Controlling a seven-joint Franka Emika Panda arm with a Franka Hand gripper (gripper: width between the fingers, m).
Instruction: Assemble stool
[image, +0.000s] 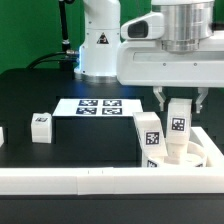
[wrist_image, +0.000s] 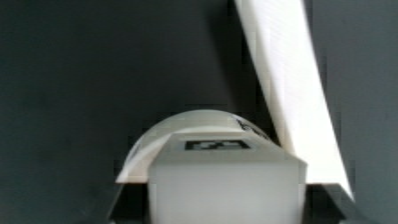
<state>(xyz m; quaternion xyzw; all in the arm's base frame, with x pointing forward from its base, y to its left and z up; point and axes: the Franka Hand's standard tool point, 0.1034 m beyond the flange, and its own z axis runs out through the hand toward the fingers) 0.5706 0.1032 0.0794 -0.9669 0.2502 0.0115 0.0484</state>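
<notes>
The round white seat (image: 190, 157) lies at the front of the exterior view's right, against the white border bar. One white tagged leg (image: 149, 137) stands upright on its near left side. My gripper (image: 179, 112) is shut on a second tagged leg (image: 178, 127) and holds it upright over the seat; whether its lower end touches the seat I cannot tell. In the wrist view the held leg (wrist_image: 222, 182) fills the space between the dark fingers (wrist_image: 132, 206), with a curved white edge (wrist_image: 178, 125) just beyond it. A third leg (image: 40, 125) lies loose on the exterior view's left.
The marker board (image: 98, 105) lies flat at the middle back. A long white border bar (image: 90, 178) runs along the front edge, and it also shows in the wrist view (wrist_image: 285, 70). A small white part (image: 2, 136) sits at the far left edge. The robot base (image: 100, 45) stands behind.
</notes>
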